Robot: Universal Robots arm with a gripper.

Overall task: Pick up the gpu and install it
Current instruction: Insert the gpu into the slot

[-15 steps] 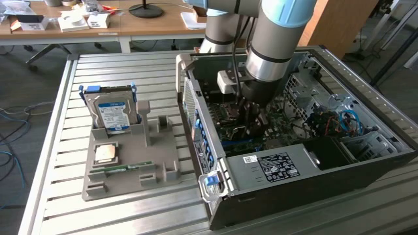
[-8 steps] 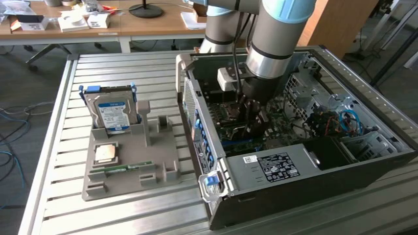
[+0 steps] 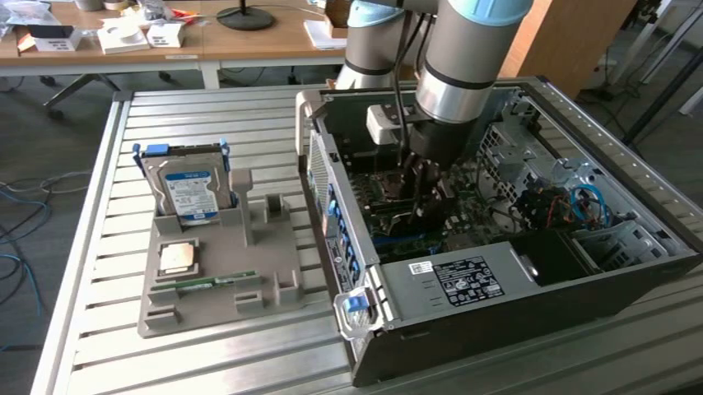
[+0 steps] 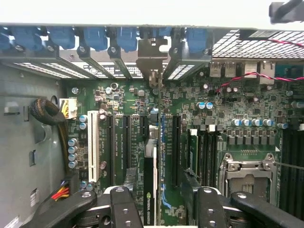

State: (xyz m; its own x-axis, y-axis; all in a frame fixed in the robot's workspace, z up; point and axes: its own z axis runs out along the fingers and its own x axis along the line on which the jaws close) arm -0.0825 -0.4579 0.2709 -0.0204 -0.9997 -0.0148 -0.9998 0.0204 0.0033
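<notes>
Soft, even room light gives the slatted table (image 3: 99, 247) a pale sheen, while the open computer case (image 3: 495, 329) stays shadowed inside. In the wrist view the motherboard (image 4: 190, 104) is evenly lit; beyond the case everything blows out white.

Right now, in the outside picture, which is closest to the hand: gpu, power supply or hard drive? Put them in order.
1. gpu: right at the hand, inside the case.
2. power supply: in the case's near end.
3. hard drive: outside the case, standing on the tray, at the exterior view's left.
</notes>
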